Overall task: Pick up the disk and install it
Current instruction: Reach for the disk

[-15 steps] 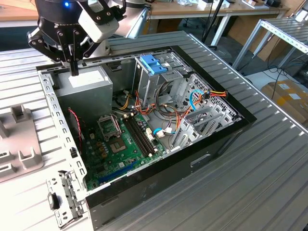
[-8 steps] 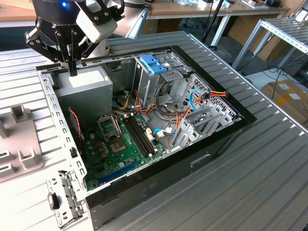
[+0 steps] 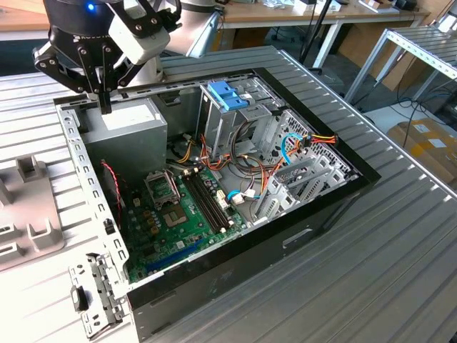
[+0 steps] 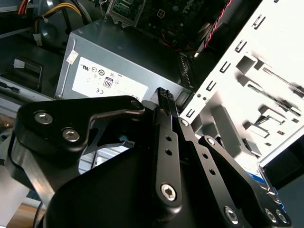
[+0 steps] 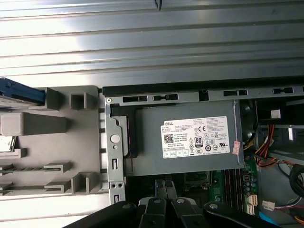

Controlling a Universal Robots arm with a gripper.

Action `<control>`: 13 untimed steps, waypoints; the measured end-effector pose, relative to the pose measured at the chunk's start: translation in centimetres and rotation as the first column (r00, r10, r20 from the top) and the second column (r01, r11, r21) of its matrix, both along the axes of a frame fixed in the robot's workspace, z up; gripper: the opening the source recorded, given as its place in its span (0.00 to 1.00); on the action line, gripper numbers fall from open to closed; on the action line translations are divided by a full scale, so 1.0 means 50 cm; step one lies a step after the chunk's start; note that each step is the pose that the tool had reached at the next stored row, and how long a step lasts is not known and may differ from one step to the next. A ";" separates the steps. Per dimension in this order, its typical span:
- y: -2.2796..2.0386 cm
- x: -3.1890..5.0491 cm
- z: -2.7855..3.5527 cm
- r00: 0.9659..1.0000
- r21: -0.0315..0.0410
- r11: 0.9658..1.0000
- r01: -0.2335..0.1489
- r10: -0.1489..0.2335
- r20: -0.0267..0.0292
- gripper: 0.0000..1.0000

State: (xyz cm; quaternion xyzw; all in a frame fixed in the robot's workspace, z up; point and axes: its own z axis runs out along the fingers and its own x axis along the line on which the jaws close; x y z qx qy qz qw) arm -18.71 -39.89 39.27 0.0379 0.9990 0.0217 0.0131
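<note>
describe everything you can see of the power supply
The power supply is a grey sheet-metal box, white printed label on its upward face. It lies flat in a corner of the open case, beside the motherboard, with coloured wires leaving one end. The end effector hangs over its edge near the case wall; whether they touch is unclear.

- An open PC case [image 3: 285, 241] lies open side up on a ribbed metal table [image 3: 400, 250]. The clock directions below are read in the exterior view from the case's middle.
- A grey power supply [image 3: 132, 130] sits at ten o'clock. The first wrist view shows a white label [image 5: 197, 137] on its top face.
- A green motherboard [image 3: 175, 214] is at eight o'clock.
- A metal drive cage [image 3: 218, 125] stands at twelve, with a blue latch [image 3: 227, 94] on top.
- Tangled cables [image 3: 250, 153] run from one to two o'clock.
- A grey moulded tray [image 3: 32, 214] sits on the table at nine, outside the case.
- A cardboard box [image 3: 428, 146] is on the floor, far out at two.
</note>
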 end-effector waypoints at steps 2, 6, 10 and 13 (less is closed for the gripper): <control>0.0000 -0.002 0.000 1.000 0.000 1.000 0.000 0.000 0.000 0.11; 0.0000 -0.005 0.000 1.000 0.000 1.000 0.000 0.000 0.000 0.11; 0.0000 -0.008 0.000 1.000 0.000 1.000 0.000 0.000 0.000 0.11; 0.0000 -0.011 -0.001 1.000 0.000 1.000 0.000 0.000 0.000 0.11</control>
